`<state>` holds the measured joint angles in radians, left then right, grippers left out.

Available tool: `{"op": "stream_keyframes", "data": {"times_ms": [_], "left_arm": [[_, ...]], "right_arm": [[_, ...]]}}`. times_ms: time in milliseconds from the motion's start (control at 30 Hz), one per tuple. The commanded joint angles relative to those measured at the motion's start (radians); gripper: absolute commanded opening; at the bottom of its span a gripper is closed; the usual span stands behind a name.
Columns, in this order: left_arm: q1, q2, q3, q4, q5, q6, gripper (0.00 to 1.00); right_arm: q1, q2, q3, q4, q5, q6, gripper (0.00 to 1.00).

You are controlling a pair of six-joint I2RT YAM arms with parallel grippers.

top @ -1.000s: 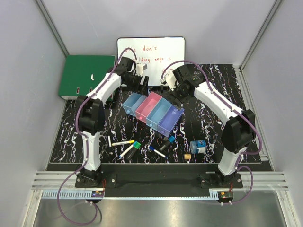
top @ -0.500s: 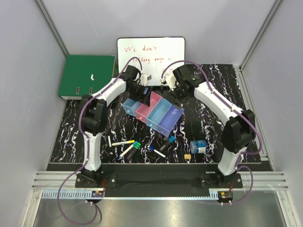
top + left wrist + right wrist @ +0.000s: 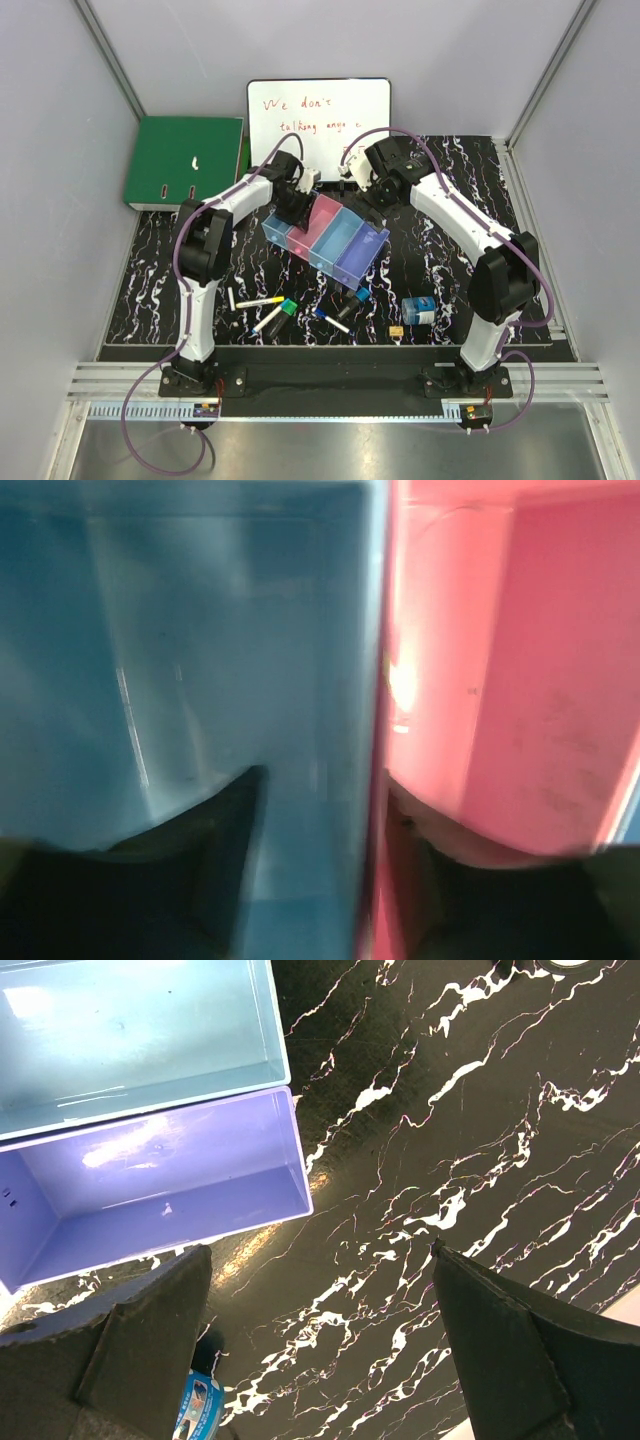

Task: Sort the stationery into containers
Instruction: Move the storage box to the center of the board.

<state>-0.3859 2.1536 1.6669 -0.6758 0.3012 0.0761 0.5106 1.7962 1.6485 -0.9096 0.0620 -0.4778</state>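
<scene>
Translucent plastic forms the containers (image 3: 325,236), four narrow bins joined in a row that lies slantwise on the black, white-veined tabletop (image 3: 440,215). From left to right they are the first blue bin (image 3: 280,230), the pink bin (image 3: 313,222), the second blue bin (image 3: 342,238) and the purple bin (image 3: 364,252).

The left tool (image 3: 320,780) reaches down at the far end of the row. Its jaws straddle the shared wall, with one of its fingers (image 3: 190,880) inside the first blue bin and the other inside the pink bin. The jaws stand apart, and a strip of blue floor shows between the left finger and the wall. That view is blurred, and only the fingers show inside these two bins.

The right tool (image 3: 318,1250) hovers over the tabletop just beyond the purple bin's far end. Its jaws are spread wide and grip nothing. From its wrist view, the second blue bin and the purple bin show bare floors.

The stationery (image 3: 330,312) lies on the tabletop between the row and the near edge, outside every bin. It includes a white marker (image 3: 232,298), a yellow pen (image 3: 260,301), a green-capped marker (image 3: 288,308), a blue-capped marker (image 3: 355,296) just beside the purple bin's near end, a blue-white cylinder (image 3: 418,310) and a tiny yellow piece (image 3: 396,330).

A whiteboard (image 3: 318,115) and a green binder (image 3: 183,158) lie at the far side.
</scene>
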Motion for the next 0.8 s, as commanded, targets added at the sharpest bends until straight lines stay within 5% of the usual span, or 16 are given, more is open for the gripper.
{"op": "stream_keyframes", "data": {"times_ms": [0,100,333,767], "left_arm": [[-0.01,-0.005,-0.032,0.025,-0.043,-0.009,0.36],[-0.01,-0.003,-0.032,0.027,-0.051,-0.015,0.17],[-0.013,-0.001,-0.033,0.025,-0.122,-0.073,0.01],[-0.002,0.094,0.017,-0.071,-0.212,-0.182,0.0]], "right_arm": [[0.014,-0.047,0.031,0.021,0.007,0.002,1.0],[0.014,-0.046,0.034,0.021,0.006,0.002,1.0],[0.014,-0.028,0.043,0.021,0.004,-0.004,1.0],[0.012,-0.054,0.04,0.021,0.013,0.013,1.0]]}}
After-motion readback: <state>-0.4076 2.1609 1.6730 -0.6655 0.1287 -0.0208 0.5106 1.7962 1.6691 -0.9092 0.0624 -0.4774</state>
